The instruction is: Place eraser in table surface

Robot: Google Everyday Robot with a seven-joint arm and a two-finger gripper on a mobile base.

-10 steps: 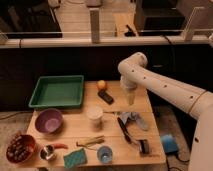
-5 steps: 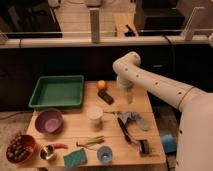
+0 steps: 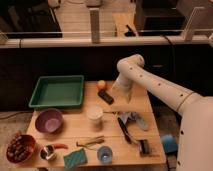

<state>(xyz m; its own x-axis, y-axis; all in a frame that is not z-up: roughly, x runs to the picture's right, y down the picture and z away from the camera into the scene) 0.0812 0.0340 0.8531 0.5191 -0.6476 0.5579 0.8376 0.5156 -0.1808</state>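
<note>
1. The eraser (image 3: 105, 96) lies flat on the table (image 3: 75, 120), just in front of the orange ball (image 3: 101, 85).
2. My end effector (image 3: 124, 95) hangs just right of the orange ball in the camera view, near the eraser.
3. It is wide open and holds nothing.
</note>
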